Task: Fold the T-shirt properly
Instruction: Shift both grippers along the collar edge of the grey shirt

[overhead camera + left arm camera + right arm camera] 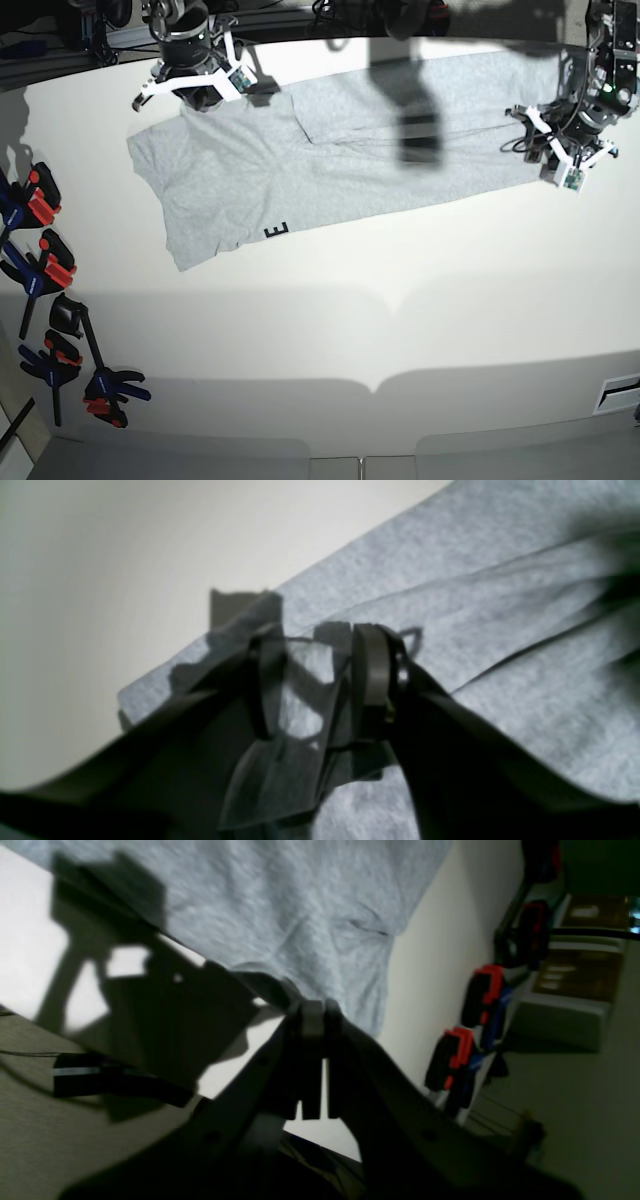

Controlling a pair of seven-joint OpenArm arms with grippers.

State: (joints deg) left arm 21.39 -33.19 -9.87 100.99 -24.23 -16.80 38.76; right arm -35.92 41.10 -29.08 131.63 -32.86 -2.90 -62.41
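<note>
**Two claws at opposite ends of a spread grey shirt**

Widest of everything is the white tabletop (400, 320), and the T-shirt (330, 160) serves as the landmark for the rest. It lies stretched flat across the far half of the tabletop, heather grey, with a long fold crease running along its length and one black block letter peeking out at its near edge.

At the shirt's far end on the base view's left, the right claw (312, 1015) is raised above the tabletop at the cloth's edge. In the right wrist view its two fingers are pressed together, with grey fabric bunched right at their tips; whether a fold of cloth is actually caught between them I cannot tell.

At the shirt's opposite end, the left claw (320, 680) hangs over the cloth near its edge. Its fingers (372, 665) stand partly spread, and grey cloth shows through the gap; whether they are touching the fabric cannot be made out.

Well apart from the shirt, along the tabletop's left rim in the base view, lie several black spring clamps (45, 270) with red and blue grips.
</note>
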